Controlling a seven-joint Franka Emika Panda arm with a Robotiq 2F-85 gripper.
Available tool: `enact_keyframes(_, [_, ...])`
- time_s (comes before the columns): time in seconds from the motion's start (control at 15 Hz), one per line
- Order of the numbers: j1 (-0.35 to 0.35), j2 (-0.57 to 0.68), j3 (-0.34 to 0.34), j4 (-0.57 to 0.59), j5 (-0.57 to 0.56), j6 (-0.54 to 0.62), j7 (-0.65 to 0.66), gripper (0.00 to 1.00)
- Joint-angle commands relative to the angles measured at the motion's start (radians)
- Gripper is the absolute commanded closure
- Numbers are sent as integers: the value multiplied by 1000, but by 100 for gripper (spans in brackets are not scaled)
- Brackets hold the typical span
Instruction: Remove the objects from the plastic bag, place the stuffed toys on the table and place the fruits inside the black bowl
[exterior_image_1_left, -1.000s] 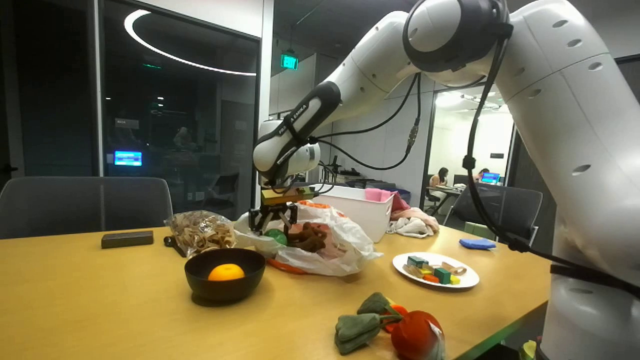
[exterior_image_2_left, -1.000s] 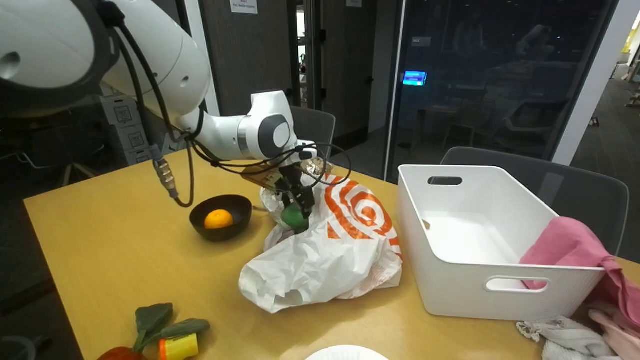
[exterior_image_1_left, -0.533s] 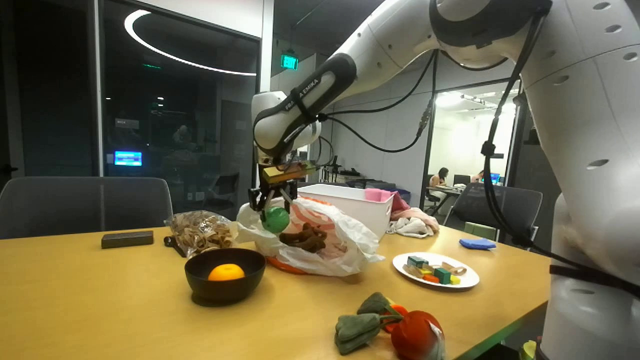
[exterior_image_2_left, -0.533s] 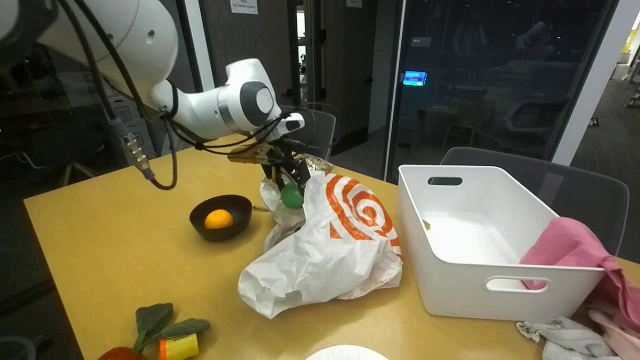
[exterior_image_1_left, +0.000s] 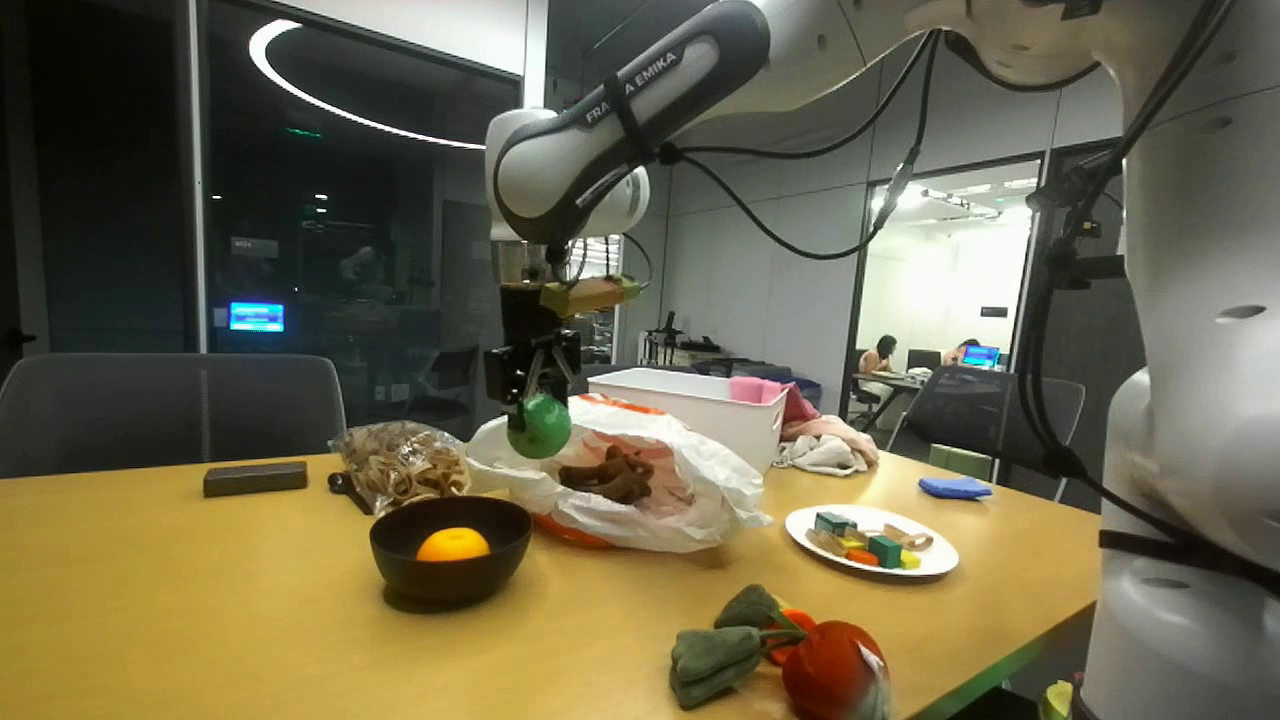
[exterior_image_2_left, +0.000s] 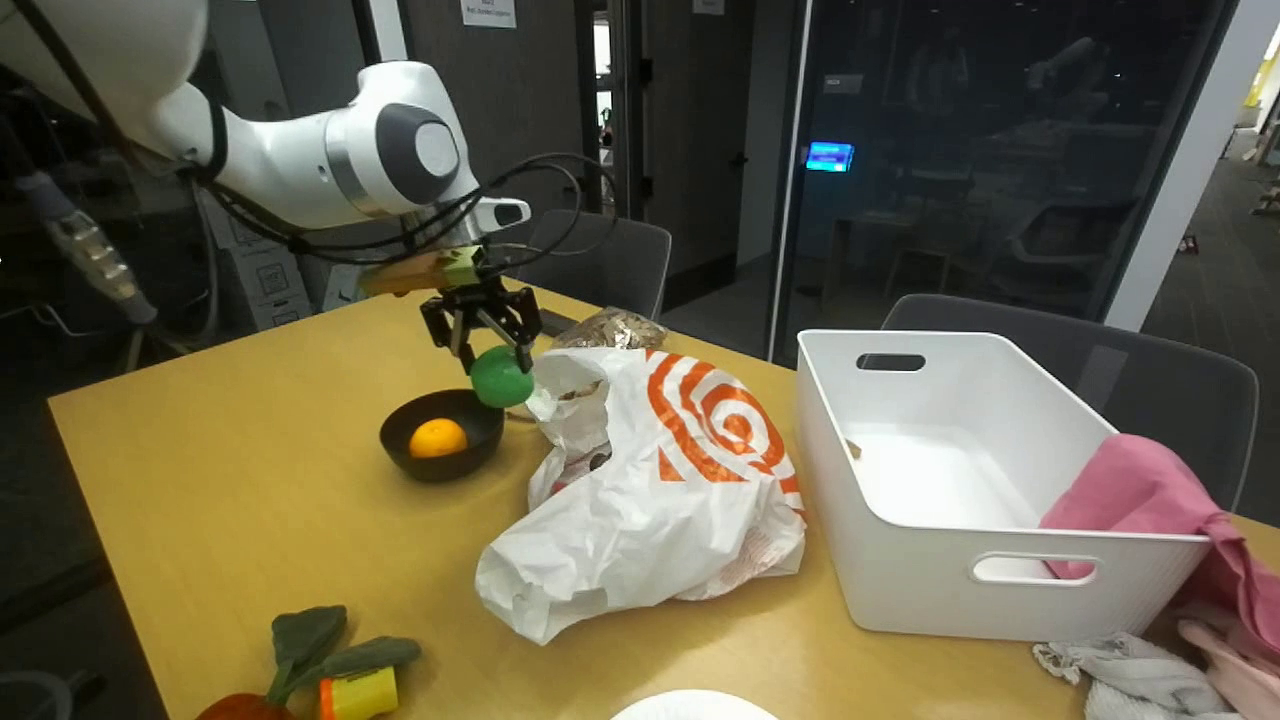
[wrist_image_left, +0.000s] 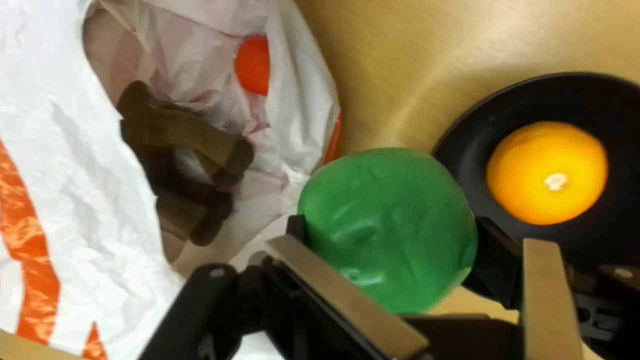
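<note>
My gripper is shut on a green round fruit. It holds the fruit in the air, left of the bag's mouth and close to the black bowl in both exterior views. An orange sits in the bowl. The white plastic bag lies on its side on the table. A brown stuffed toy shows inside it, also in the wrist view. A red-orange round thing is by the bag's inner wall. Red stuffed toys with green leaves lie at the table's front.
A white bin with a pink cloth stands beside the bag. A white plate holds small blocks. A clear bag of brown strips and a dark block lie behind the bowl.
My gripper has risen out of the bag with the green fruit and moved left towards the bowl. The bag's mouth has shifted slightly.
</note>
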Motion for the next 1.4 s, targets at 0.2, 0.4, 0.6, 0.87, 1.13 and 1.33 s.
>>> enact_keyframes(0.2, [4, -22, 94, -87, 64, 16, -294, 43])
enact_keyframes(0.4, [3, 25, 114, -85, 45, 22, -425, 43])
enact_keyframes(0.6, [3, 45, 130, -97, 23, 91, -543, 43])
enact_keyframes(0.87, [1, 59, 141, -97, 10, 162, -621, 43])
enact_keyframes(1.13, [-7, 47, 141, -100, 26, 186, -639, 0])
enact_keyframes(1.33, [-25, 12, 137, -100, 72, 224, -628, 0])
